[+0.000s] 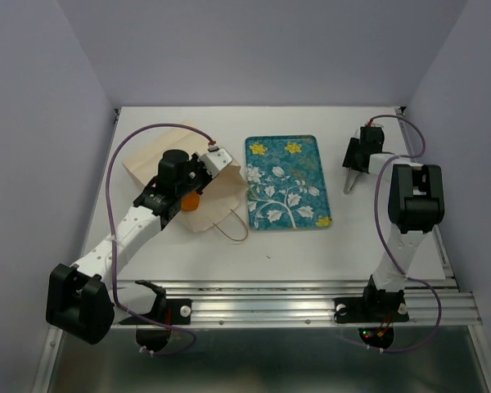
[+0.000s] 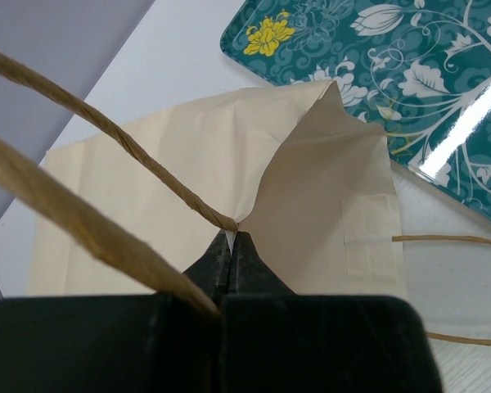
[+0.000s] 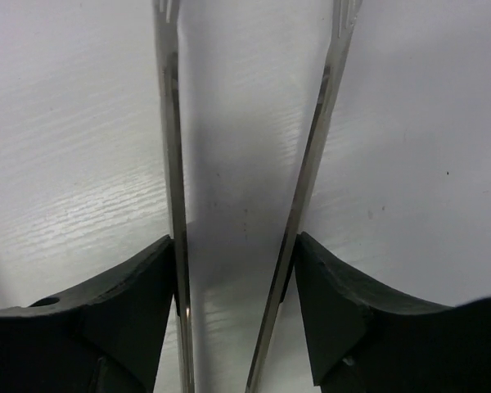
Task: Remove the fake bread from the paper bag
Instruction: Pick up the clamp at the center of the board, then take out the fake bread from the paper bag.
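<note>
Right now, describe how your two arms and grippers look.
The left arm and right arm are white tubes joined by bulky black housings on black bases. A thin purple cable loops along each. The left gripper and right gripper have matte black wedge-shaped fingers. No markings show.

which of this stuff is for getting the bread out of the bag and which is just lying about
For the job:
- bag, pinched at its rim by the left fingers
- bread, an orange bit showing at the bag
- tongs, between the right fingers

Lying about:
- tray, beside the bag
</note>
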Tool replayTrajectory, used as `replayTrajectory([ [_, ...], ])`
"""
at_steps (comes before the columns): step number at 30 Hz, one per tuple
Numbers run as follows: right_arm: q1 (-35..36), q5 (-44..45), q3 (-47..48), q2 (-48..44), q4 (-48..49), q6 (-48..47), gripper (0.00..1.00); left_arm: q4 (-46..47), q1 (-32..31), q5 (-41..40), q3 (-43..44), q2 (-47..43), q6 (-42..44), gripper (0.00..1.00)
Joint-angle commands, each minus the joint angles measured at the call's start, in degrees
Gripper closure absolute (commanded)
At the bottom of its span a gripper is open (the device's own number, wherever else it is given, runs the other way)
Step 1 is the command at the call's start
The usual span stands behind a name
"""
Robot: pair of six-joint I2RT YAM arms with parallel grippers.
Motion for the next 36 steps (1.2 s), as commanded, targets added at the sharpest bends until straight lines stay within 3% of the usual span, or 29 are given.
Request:
replayTrajectory([
  [1, -0.02, 0.79, -2.06, -3.63, -0.42, 0.46, 0.40, 2.75, -0.16, 0.14, 0.29, -1.94, -0.70, 1.00],
  [5, -0.02, -0.61, -4.87, -10.92, 1.24, 0.64, 0.48, 2.75, -0.16, 0.14, 0.90, -1.59, -1.23, 1.00],
  [9, -0.02, -7.12, -7.25, -18.66, 1.52, 0.38, 0.45, 2.66, -0.25, 0.14, 1.25, -1.50, -1.59, 1.00],
  [16, -0.02, -26.25, -11.02, -29.91, -1.56, 2.13, 0.43, 2.84, -0.34, 0.31, 1.69, -1.41, -1.76, 1.00],
  [23, 2.16, -52.27, -17.61, -39.05, -0.33, 3.45, 0.46, 3.36, -0.34, 0.31, 1.70, -0.89, -1.94, 1.00],
  [26, 6.72, -53.71, -19.81, -43.79, -2.43, 0.12, 0.46, 3.45, -0.34, 0.57, 2.05, -0.97, -2.11, 1.00],
  [29, 17.43, -52.03, -19.91, -46.35, -5.33, -4.19, 0.46, 3.71, -0.34, 0.67, 2.49, -0.98, -2.64, 1.00],
  [36, 23.18, -54.40, -20.61, -49.08, -5.25, -3.93, 0.47, 4.33, -0.34, 0.14, 3.54, 0.08, -3.43, 1.00],
])
